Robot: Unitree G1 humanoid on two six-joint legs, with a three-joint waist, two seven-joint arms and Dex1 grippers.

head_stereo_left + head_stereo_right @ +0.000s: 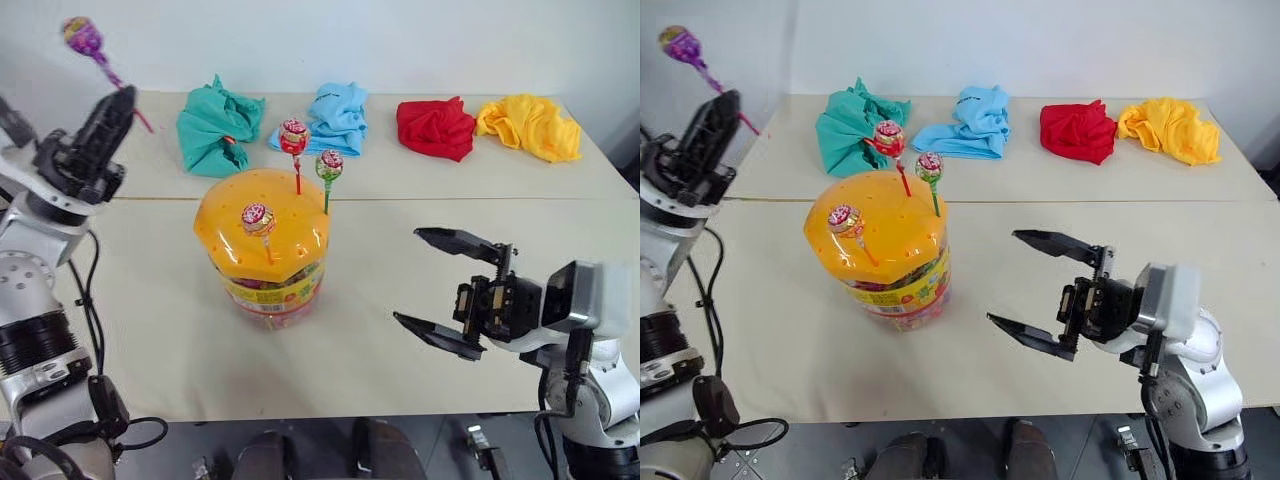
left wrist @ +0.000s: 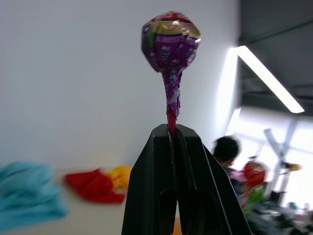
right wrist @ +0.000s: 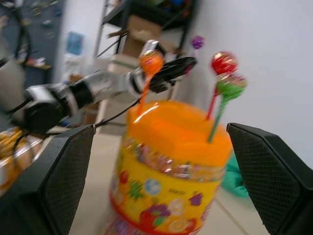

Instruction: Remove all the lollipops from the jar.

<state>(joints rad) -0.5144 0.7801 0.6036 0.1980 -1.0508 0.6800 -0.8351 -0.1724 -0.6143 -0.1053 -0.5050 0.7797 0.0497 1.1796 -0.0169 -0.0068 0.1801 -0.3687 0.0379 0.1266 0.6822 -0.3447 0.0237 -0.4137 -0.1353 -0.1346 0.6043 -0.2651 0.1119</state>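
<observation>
The jar [image 1: 262, 260], a clear tub with a domed orange lid, stands mid-table. Three lollipops stick up from its lid: a red one [image 1: 294, 138], a green one [image 1: 329, 165] and a red-pink one on an orange stick [image 1: 258, 219]. My left gripper [image 1: 122, 100] is raised at the far left, well away from the jar, shut on the pink stick of the purple lollipop [image 1: 83, 37], whose head stands above the fingertips [image 2: 168, 133]. My right gripper [image 1: 428, 282] hangs open to the right of the jar, with nothing between its fingers.
Four crumpled cloths lie along the back of the table: teal [image 1: 214, 125], light blue [image 1: 334, 118], red [image 1: 436, 127] and yellow [image 1: 530, 125]. A seam crosses the tabletop behind the jar. Bare table lies in front and to the right of the jar.
</observation>
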